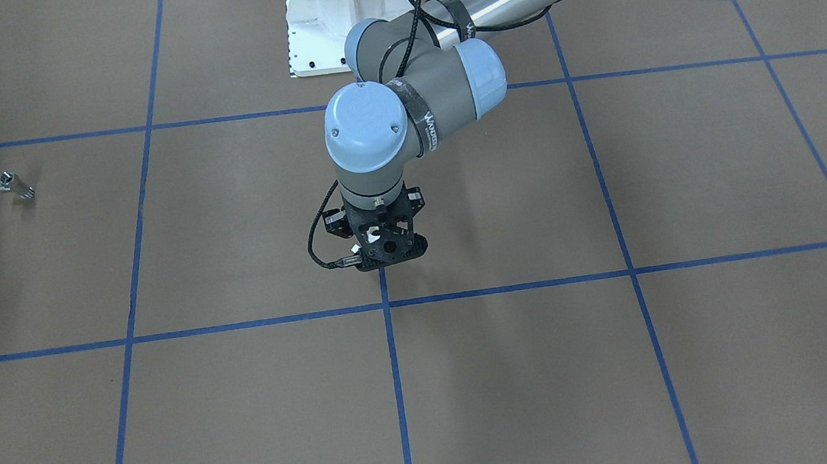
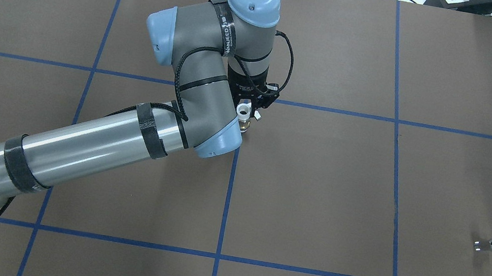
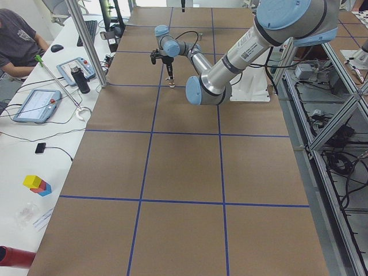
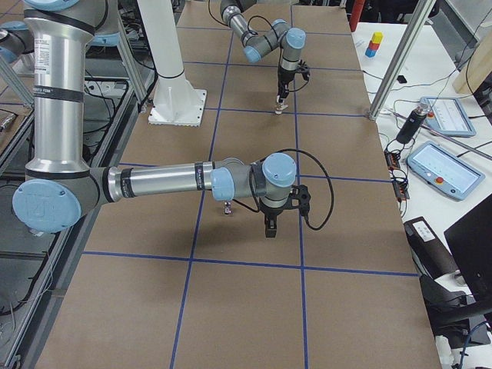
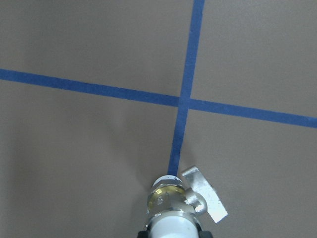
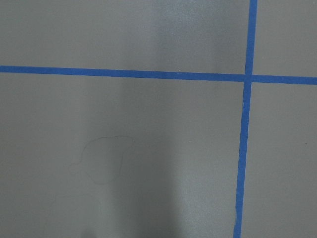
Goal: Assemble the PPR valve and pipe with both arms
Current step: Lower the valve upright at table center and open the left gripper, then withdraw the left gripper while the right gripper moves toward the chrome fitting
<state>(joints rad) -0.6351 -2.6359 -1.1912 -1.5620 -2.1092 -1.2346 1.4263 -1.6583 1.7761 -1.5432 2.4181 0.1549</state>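
Note:
My left gripper (image 2: 252,103) is shut on the PPR valve (image 2: 243,110) and holds it upright, low over a blue tape line near the table's middle. It also shows in the front-facing view (image 1: 382,244). The left wrist view shows the valve (image 5: 171,198) with its brass middle and flat pale tab handle (image 5: 205,194). The pipe (image 2: 488,245), a tiny silver stub, lies alone on the table far to my right and shows in the front-facing view (image 1: 15,185). My right gripper (image 4: 270,223) shows only in the exterior right and left views, hanging just beside the pipe (image 4: 227,209). I cannot tell whether it is open.
The brown table (image 2: 316,195) carries a grid of blue tape lines. The white pedestal base (image 1: 330,25) stands at the robot's edge. Tablets (image 3: 37,103), a bottle and a seated person (image 3: 17,40) are at the operators' side, behind an aluminium post (image 3: 86,40).

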